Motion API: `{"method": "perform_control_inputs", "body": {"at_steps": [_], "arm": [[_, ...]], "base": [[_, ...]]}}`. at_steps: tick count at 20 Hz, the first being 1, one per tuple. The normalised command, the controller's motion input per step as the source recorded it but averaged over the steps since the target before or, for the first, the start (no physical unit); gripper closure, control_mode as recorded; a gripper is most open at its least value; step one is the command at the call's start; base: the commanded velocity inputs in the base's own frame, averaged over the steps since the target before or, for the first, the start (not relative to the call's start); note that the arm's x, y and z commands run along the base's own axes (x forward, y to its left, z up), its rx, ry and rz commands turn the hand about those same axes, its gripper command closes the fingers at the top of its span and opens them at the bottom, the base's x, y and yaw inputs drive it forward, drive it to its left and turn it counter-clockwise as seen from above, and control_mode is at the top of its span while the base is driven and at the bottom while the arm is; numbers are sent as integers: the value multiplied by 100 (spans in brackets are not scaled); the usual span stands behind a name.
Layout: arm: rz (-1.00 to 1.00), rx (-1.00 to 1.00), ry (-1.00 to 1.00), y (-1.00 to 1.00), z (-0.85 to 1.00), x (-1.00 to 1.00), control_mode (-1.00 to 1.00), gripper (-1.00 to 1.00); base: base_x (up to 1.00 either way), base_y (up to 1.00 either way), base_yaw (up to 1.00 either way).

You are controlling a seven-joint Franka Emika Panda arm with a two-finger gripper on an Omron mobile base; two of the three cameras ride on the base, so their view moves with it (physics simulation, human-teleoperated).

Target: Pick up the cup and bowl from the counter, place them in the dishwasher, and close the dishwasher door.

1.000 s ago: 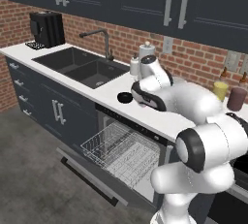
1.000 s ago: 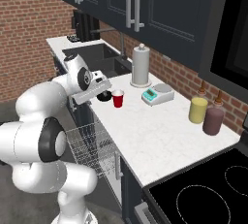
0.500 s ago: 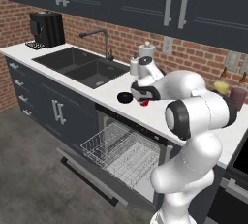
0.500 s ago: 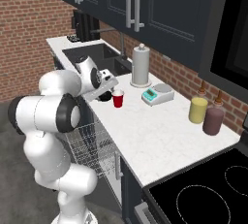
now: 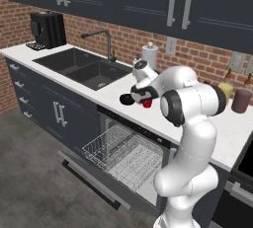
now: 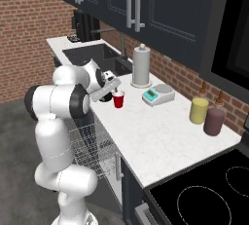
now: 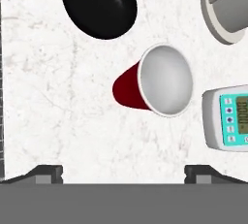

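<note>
Where digits blur, scale (image 7: 227,121), cup (image 7: 155,85)

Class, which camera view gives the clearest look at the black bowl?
The hand view: the bowl lies almost whole and unobstructed on the counter. In the left base view the arm partly covers it; the right base view gives no clear sight of it.

Glossy white robot arm (image 5: 190,123) built of fat rounded segments; smooth moulded shells. Joints capped by dark grey-black discs and rings, one large at the shoulder. White bulbous pedestal base (image 6: 68,180) of stacked lobes. Small white wrist head with a dark face. Two small dark finger tips (image 7: 48,173), blocky, grey-faced. Markings or screws, if any, too small to make out.
</note>
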Motion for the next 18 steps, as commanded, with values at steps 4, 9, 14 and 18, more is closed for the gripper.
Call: {"method": "perform_control_inputs", "body": {"at_steps": [4,9,14,18], "arm": [[0,-3,1,0,-30,36,-100,-100],[0,0,0,0,-20,32,-100,-100],[0,0,0,0,-16,35,-100,-100],[0,0,1,0,-26,43,-100,-100]], "base": [[0,0,0],[0,0,0],[0,0,0],[0,0,0]]}}
